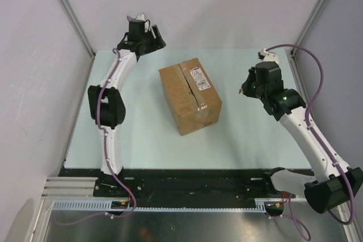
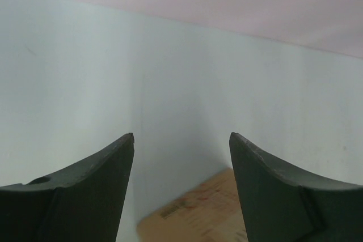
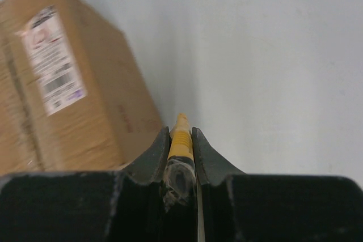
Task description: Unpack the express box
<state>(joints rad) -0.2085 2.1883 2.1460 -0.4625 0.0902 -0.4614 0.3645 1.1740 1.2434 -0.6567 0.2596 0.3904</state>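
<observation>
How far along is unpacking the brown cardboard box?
Done: the right gripper is shut on the yellow utility knife. In hand: it hovers beside the brown corrugated cardboard box, whose flaps are closed. Left: slitting, opening, emptying. The left gripper is open, empty.

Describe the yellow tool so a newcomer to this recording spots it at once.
On the pale table, look right of the brown express box to the right gripper. A slim yellow tool is clamped between its dark fingers, its tip poking out ahead. Nothing else here is yellow, and the left gripper is open and empty.
</observation>
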